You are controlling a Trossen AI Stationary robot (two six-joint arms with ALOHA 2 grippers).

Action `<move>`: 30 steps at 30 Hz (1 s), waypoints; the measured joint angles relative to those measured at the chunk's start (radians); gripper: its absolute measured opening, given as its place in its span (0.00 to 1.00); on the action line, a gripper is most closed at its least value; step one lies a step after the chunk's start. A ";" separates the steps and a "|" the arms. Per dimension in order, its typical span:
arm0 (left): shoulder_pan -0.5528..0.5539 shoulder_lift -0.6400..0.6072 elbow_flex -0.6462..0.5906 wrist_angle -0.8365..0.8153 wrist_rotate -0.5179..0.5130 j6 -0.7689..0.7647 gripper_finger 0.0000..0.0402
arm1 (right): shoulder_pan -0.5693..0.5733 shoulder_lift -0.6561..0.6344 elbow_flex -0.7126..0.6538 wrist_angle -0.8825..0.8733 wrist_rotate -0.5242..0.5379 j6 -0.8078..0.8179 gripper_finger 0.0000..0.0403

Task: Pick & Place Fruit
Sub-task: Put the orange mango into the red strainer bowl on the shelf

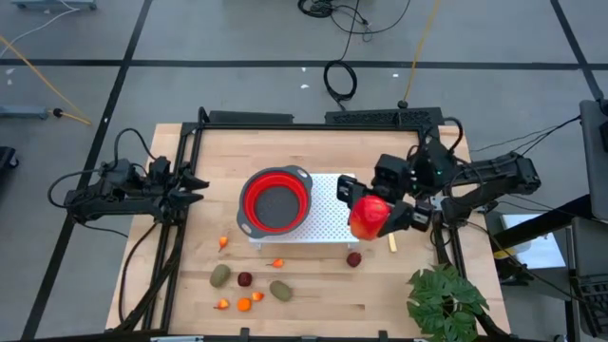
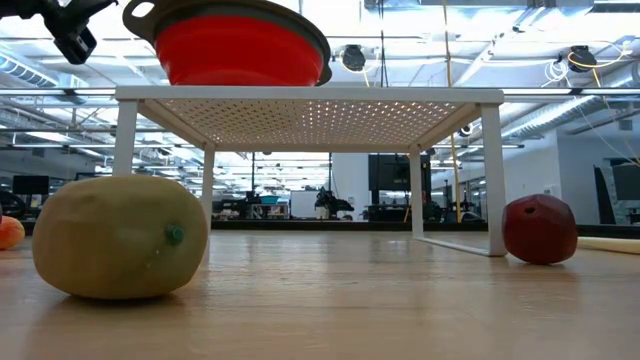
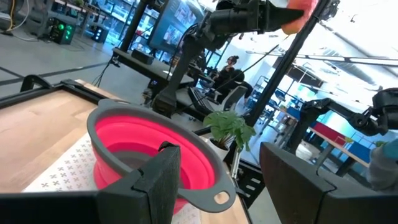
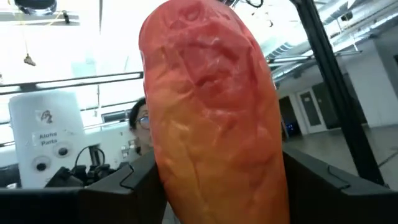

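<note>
Right end effector (image 1: 380, 217) is clenched on the mango-like fruit (image 1: 370, 218); high view puts them above the right edge of the white perforated rack (image 1: 328, 217), red-orange side up. I see the red collapsible colander (image 1: 275, 200) sitting on the rack's left part. Left end effector (image 1: 190, 187) waits at the counter's (image 1: 313, 294) left side, clear of the rack, fingers apart, nothing between them. Rest of the fruit lies on the counter nearer the front: olive oval (image 1: 220, 275), 2nd olive oval (image 1: 280, 290), dark red ball (image 1: 245, 279), 2nd dark red ball (image 1: 353, 258) just off the rack's front right corner, small orange bits (image 1: 243, 304) scattered near them. Green plant (image 1: 445, 302) at front right corner.

Low view: olive oval (image 2: 120, 237) big in foreground, resting on counter. Dark red ball (image 2: 540, 229) sits just right of a rack leg (image 2: 495, 180). Colander (image 2: 240, 45) on top of rack. Mango not visible here.

Left wrist view: own fingers (image 3: 163, 180) spread, empty; colander (image 3: 152, 152) just ahead, plant (image 3: 229, 129) beyond. Right arm w/ the mango (image 3: 297, 14) shows high up, farther off; person seated in the room behind.

Right wrist view: mango (image 4: 214, 118) fills the frame, upright betw. the fingers, red upper part, orange lower. Person partly visible behind it.
</note>
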 joint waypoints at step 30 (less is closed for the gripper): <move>0.000 0.281 0.000 0.275 -0.010 0.154 0.54 | 0.000 0.001 0.000 -0.834 0.791 -0.360 0.59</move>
